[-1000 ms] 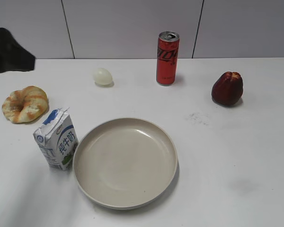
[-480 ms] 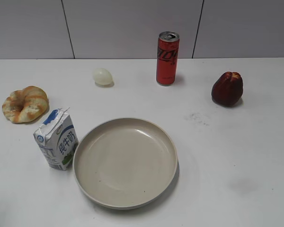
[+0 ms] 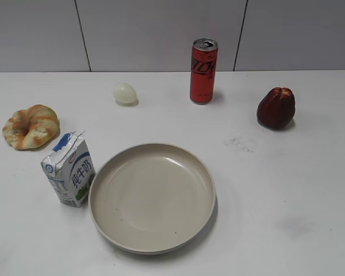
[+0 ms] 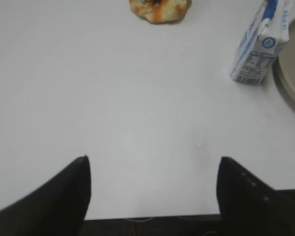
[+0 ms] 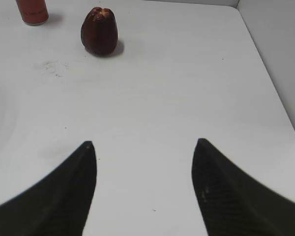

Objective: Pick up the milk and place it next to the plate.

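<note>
The milk (image 3: 69,170), a small white carton with a blue top, stands upright just left of the plate (image 3: 152,196), close to its rim. In the left wrist view the milk (image 4: 259,44) is at the upper right, with the plate's rim (image 4: 291,73) beside it. My left gripper (image 4: 152,160) is open and empty, high over the table's front edge, well away from the milk. My right gripper (image 5: 143,142) is open and empty over bare table. Neither gripper shows in the exterior view.
A bread ring (image 3: 30,126) lies left of the milk. A pale egg (image 3: 125,93), a tall red can (image 3: 203,71) and a dark red fruit (image 3: 276,107) stand at the back. The table's front edge (image 4: 152,217) is under my left gripper; its right edge (image 5: 273,83) shows in the right wrist view.
A dark shape at the far left of the exterior view one second ago has left the picture. The milk, plate and other things have not moved.
</note>
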